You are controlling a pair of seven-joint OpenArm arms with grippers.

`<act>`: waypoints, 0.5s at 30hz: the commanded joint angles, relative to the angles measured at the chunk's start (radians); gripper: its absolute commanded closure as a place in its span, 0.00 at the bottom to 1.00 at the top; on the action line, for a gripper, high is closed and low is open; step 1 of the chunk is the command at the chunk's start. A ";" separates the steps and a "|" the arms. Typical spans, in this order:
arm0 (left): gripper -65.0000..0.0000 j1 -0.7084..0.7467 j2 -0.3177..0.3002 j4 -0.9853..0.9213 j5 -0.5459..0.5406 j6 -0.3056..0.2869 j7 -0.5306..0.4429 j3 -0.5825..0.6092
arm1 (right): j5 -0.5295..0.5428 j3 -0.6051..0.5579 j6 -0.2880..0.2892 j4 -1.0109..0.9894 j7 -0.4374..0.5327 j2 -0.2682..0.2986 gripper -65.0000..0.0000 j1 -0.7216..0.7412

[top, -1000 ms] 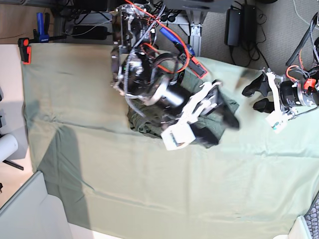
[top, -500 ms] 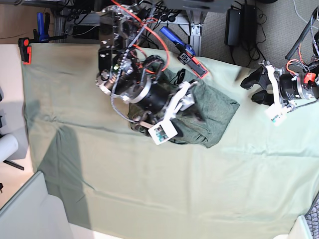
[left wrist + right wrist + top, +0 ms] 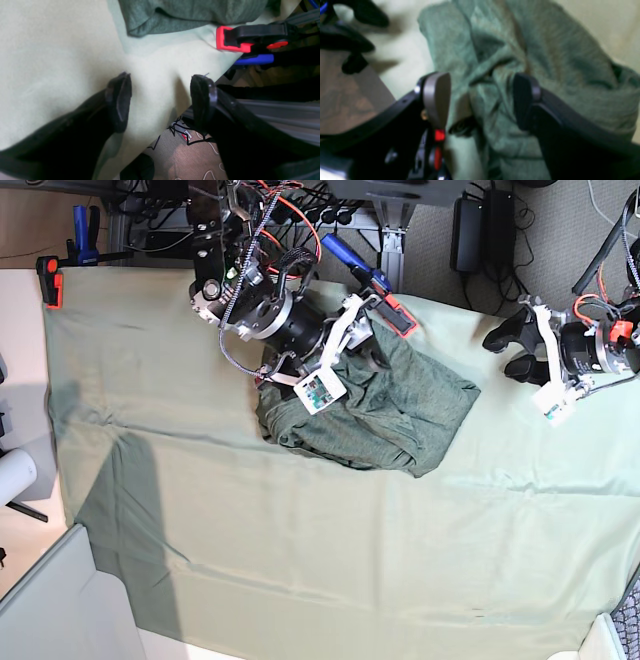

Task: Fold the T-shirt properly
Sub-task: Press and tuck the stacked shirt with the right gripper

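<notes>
The right gripper (image 3: 368, 330) hung with its two fingers spread wide — nothing between them. The left gripper (image 3: 508, 350) sat far off to the side, fingers wide too.

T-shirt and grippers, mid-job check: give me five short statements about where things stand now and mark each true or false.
1. The T-shirt lies bunched on the cloth, not spread flat. True.
2. The right gripper is shut on the shirt. False: its jaws stand open, with shirt fabric below them.
3. The left gripper is open and holds nothing. True.
4. The left gripper is over the middle of the shirt. False: it is at the cloth's edge, apart from the shirt.
5. A red and black clamp sits on the cloth's edge near the shirt. True.
</notes>
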 commanded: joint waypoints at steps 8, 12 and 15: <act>0.39 -0.008 -0.011 0.013 -0.018 -0.019 -0.018 -0.006 | -0.019 0.000 0.003 -0.035 0.079 0.000 0.94 0.010; 0.39 -0.008 -0.011 0.013 -0.018 -0.019 -0.018 -0.006 | -0.016 0.000 0.003 -0.036 0.098 0.000 1.00 0.010; 0.39 -0.008 -0.011 0.013 -0.018 -0.019 -0.018 -0.006 | 0.047 -0.006 0.003 -0.035 0.158 -0.001 1.00 0.013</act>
